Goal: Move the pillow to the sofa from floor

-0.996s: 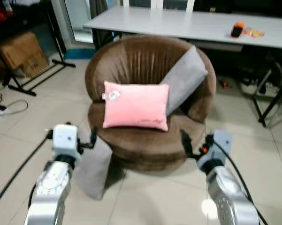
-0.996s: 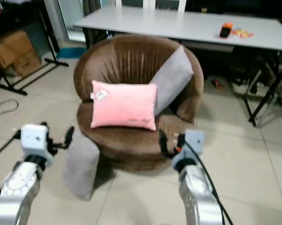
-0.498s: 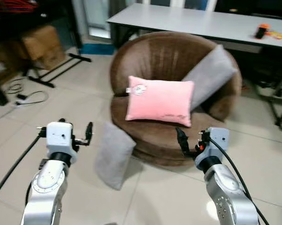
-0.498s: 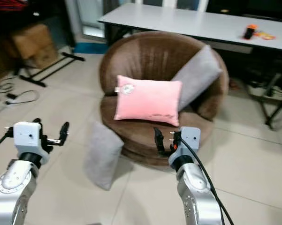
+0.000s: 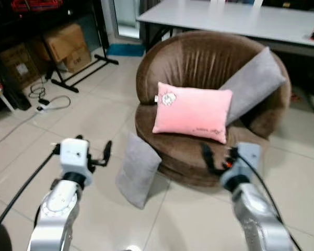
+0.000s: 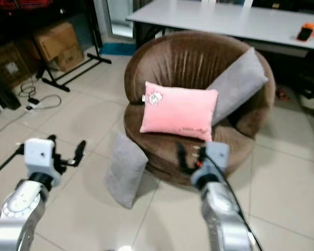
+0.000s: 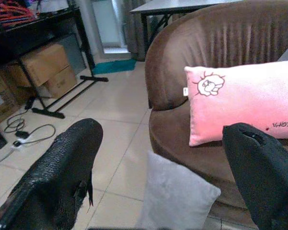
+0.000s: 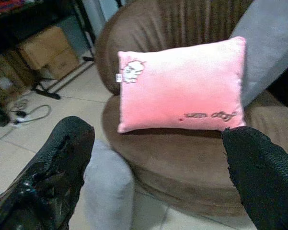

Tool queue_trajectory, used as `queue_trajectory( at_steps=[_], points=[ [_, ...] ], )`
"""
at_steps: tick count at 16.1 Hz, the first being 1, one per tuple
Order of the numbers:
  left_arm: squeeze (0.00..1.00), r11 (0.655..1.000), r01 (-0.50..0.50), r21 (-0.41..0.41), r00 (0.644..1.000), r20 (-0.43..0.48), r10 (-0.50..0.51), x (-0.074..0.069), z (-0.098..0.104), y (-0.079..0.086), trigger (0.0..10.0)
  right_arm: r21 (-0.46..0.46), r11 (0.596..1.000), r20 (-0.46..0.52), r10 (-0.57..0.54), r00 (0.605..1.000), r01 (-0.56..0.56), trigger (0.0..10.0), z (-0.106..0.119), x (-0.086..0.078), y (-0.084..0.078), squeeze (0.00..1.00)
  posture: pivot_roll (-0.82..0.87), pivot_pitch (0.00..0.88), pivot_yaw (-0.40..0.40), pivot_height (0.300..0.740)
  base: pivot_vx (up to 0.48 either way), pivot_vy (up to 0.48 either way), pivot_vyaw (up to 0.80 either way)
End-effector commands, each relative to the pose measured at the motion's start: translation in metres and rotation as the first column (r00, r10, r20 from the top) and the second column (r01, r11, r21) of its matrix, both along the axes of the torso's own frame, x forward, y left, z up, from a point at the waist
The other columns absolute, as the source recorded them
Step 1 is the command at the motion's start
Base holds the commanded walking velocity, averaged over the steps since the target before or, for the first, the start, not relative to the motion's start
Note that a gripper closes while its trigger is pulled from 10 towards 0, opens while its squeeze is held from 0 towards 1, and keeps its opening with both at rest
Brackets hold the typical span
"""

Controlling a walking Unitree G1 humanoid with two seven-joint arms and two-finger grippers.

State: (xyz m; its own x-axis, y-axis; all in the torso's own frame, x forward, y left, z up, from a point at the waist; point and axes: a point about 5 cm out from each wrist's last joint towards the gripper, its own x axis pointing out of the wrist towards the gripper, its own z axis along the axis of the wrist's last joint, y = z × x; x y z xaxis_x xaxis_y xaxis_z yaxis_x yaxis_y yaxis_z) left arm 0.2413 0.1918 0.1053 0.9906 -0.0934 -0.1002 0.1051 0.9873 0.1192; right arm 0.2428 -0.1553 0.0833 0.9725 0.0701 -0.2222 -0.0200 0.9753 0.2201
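1. A round brown velvet tub sofa (image 5: 198, 68) stands on a pale tiled floor (image 5: 94, 120), in front of a long white worktop (image 5: 240, 18).
2. A grey rectangular fabric pillow (image 5: 137, 170) stands on edge on the floor, leaning against the sofa's front on the robot's left side. This is the pillow still on the floor.
3. A pink rectangular plush pillow with a small cartoon patch (image 5: 193, 111) sits propped upright on the sofa seat, resting back against the sofa.
4. A second grey pillow (image 5: 253, 83) leans tilted against the sofa's backrest, just behind the pink one on the robot's right.
5. The left hand (image 5: 102, 155) is held above the floor, near the floor pillow and apart from it; its two black fingers (image 7: 62, 172) are spread wide with nothing between them.
6. The right hand (image 5: 215, 158) hovers in front of the sofa's seat edge, below the pink pillow; its fingers (image 8: 52, 163) are likewise spread apart and hold nothing.
7. In the left wrist view the floor pillow (image 7: 175, 196) lies between the spread fingers, with the sofa behind it.
8. Brown cardboard boxes (image 5: 68, 44) sit under a dark metal rack (image 5: 52, 31) at the far left, and a white cable (image 5: 49, 104) trails on the tiles nearby.
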Motion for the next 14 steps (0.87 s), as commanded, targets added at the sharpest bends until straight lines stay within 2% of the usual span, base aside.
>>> queue_trajectory(
  at_steps=[1,10,12,14],
  points=[
    [0.35,1.000,0.002,0.013,1.000,0.001,-0.002,0.0001,0.0028,0.0033,10.0,-0.001,0.999,0.021,0.044,0.999,-0.044,10.0,0.0040,0.0022,0.0087,0.00,-0.07,0.044,0.062,0.740,0.375,0.000,0.00],
    [0.35,1.000,0.003,0.015,1.000,0.003,-0.003,-0.0063,0.0030,0.0042,10.0,0.018,0.994,0.019,0.103,0.994,-0.104,10.0,-0.0001,-0.0033,0.0140,0.00,-0.05,0.051,0.046,0.740,0.381,0.000,0.76],
    [0.35,1.000,-0.003,0.024,1.000,0.009,0.003,-0.0085,0.0035,0.0049,10.0,0.028,0.997,0.006,0.069,0.998,-0.069,10.0,-0.0032,-0.0050,0.0102,0.00,-0.05,0.055,0.041,0.740,0.341,0.000,0.00],
    [0.34,0.999,-0.010,0.031,1.000,0.012,0.009,-0.0099,0.0028,0.0056,10.0,-0.027,0.998,0.015,0.052,0.999,-0.051,10.0,-0.0040,-0.0055,0.0055,0.00,-0.05,0.059,0.042,0.740,0.146,0.000,0.00]
  ],
)
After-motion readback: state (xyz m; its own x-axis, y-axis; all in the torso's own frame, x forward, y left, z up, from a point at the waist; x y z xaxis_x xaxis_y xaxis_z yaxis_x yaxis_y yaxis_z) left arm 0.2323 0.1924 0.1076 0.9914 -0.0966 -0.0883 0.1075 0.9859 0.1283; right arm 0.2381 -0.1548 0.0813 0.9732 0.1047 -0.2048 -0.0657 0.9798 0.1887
